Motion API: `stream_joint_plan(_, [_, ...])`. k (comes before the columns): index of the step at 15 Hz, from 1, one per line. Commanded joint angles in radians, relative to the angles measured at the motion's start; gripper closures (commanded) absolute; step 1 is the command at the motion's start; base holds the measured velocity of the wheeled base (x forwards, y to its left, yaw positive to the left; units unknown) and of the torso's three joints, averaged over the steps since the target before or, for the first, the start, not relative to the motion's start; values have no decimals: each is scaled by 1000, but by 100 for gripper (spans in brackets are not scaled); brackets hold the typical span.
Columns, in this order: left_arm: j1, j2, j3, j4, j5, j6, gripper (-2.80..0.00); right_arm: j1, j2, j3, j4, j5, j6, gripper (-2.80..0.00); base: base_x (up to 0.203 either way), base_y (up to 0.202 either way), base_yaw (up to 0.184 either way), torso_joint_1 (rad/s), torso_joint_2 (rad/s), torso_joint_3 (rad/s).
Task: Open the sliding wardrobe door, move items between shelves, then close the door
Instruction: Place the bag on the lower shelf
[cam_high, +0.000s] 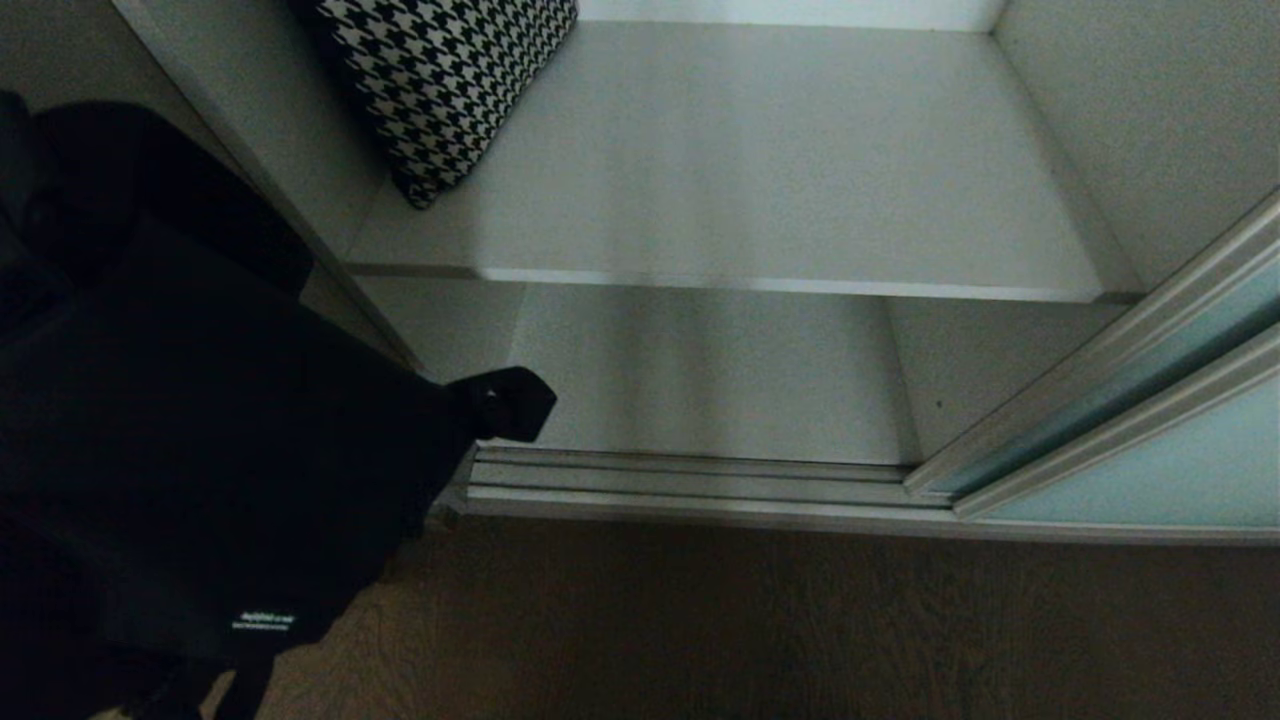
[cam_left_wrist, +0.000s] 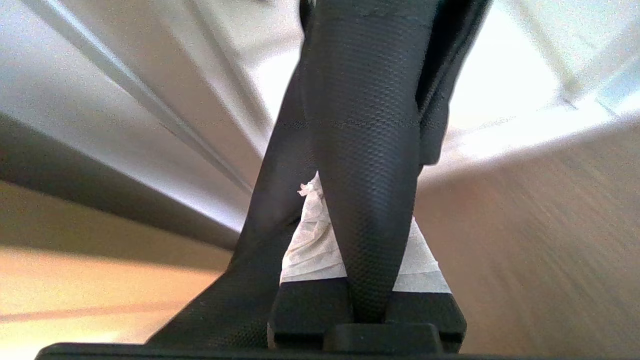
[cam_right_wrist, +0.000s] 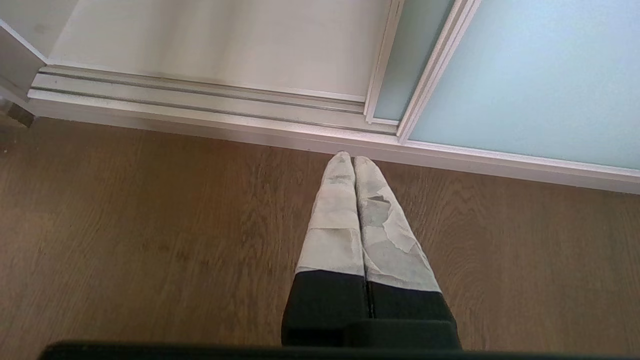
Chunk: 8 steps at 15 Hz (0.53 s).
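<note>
Left gripper (cam_left_wrist: 350, 280) is clamping a black bag (cam_high: 200, 450) strap (cam_left_wrist: 365, 150); right gripper (cam_right_wrist: 354, 165) is hanging closed, empty, above the floor (cam_right_wrist: 150, 225). Door (cam_high: 1150, 470) is standing open.

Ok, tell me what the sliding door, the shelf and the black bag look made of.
Sliding wardrobe door: frosted pale blue-green glass, matte and translucent, in a thin silver frame, probably aluminium.
Shelf: smooth white-grey board, likely laminate, with a paler front edge.
Black bag: soft woven fabric; its strap shows a fine textured weave.

- sliding wardrobe door (cam_right_wrist: 525, 75): frosted matt glass, metal frame
- shelves (cam_high: 740, 170): smooth matt board
- floor (cam_right_wrist: 150, 225): grained wood
- black bag (cam_high: 200, 450), left of frame: woven cloth
</note>
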Motion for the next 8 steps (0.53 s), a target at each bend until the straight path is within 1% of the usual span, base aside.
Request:
stream_joint_plan(1, [1,-61,33,85,-68,-3,0,0,-3,0,0,0,1,0,0,0,0,0,0,0])
stream_joint_plan(3, [1,-81,78,120,-107,-3,0,0,-3,1,0,0,0,0,0,0,0,0,0,0])
stream_joint_plan(8, [1,-135,247,164,-223,1,0,0,-3,0,0,0,1,0,0,0,0,0,0,0])
